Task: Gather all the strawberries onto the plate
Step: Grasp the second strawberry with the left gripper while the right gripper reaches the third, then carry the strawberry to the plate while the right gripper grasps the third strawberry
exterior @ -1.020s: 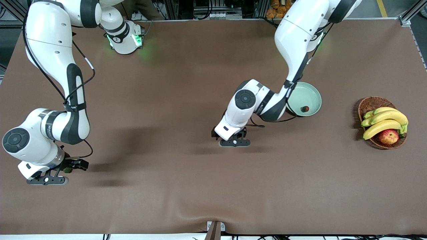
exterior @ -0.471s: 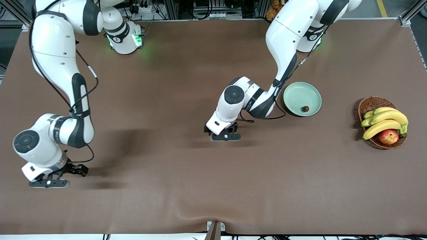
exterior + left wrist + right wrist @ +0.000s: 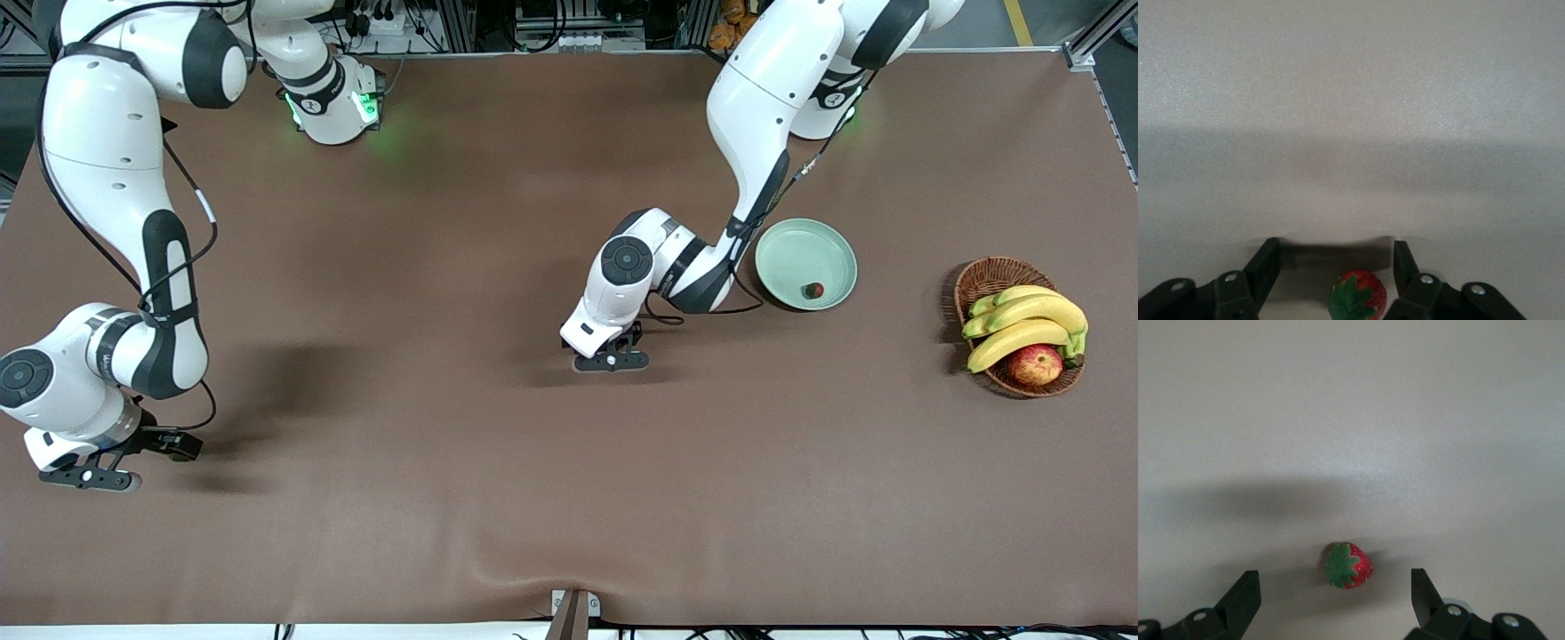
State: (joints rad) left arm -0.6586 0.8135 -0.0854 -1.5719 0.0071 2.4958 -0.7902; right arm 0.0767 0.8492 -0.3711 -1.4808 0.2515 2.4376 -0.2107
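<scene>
- While my left end effector [image 3: 612,360] is sitting low over the middle of the surface [image 3: 462,533], its fingers [image 3: 1265,267] are closing in from the wide spread they had a second ago; they are still apart, with a strawberry [image 3: 1358,297] between them, and I cannot tell whether either finger is touching it yet.
- That narrowing is telling me the grasp is under way but not finished (the fruit is still resting on the surface, as far as the left wrist view shows).
- In the same second my left arm has been shifting over the middle of the surface and is now settled above this berry, not far from the plate [image 3: 836,244].
- My right end effector [image 3: 89,477] is hovering near the right arm's end of the surface, having slid farther toward that end over the last second.
- Its fingers [image 3: 1245,597] are standing fully apart, and a second strawberry [image 3: 1348,565] is lying on the surface between them, clear of both.
- One more strawberry [image 3: 813,291] is already lying in the plate, close to the rim on the side nearer the front camera.
- So I am judging the task as one of three done, with two pickups being lined up at once.
- Beside the plate, toward the left arm's end, the wicker basket [image 3: 978,276] is holding bananas [image 3: 1022,324] and an apple [image 3: 1036,363], which I am leaving alone.
</scene>
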